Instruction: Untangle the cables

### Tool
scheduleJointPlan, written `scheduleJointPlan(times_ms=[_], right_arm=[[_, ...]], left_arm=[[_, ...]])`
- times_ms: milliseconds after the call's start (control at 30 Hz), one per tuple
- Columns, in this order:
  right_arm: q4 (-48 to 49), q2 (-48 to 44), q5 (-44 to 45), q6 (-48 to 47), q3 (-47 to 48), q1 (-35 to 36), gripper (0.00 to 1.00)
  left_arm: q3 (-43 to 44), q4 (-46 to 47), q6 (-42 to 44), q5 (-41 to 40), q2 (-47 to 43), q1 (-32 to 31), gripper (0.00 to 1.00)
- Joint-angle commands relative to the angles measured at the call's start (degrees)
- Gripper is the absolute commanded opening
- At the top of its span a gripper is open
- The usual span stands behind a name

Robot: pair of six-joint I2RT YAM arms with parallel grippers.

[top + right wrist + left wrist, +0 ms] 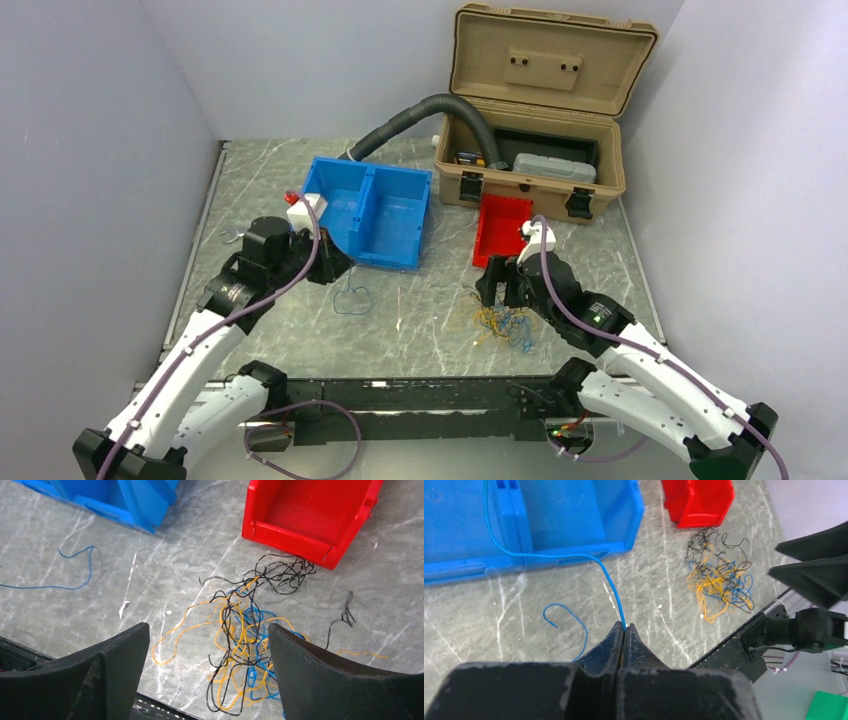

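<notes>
Cables (243, 630) before red bin (300, 510) (loose tangle)

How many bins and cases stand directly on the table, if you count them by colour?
Blue bins: 2
Red bin: 1
Tan case, lid open: 1
Total: 4
</notes>
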Motion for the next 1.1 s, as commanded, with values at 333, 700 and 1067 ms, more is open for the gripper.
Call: scheduleJointPlan(times_ms=[333,700,1067], right_arm=[[0.5,4.0,14.8,13.4,-5.2,-0.7,1.00],[3.7,-2.3,4.5,10.8,-8.3,-13.9,1.00],[-6.1,-7.8,19.9,14.8,-1.5,-15.0,1.00]], left_arm=[[25.3,-5.0,1.7,4.5,8.8,-3.7,0.00],[36.2,5.6,-1.1,6.7,23.0,-15.7,0.00],[55.6,16.8,-3.1,7.4,50.0,-21.6,0.00]])
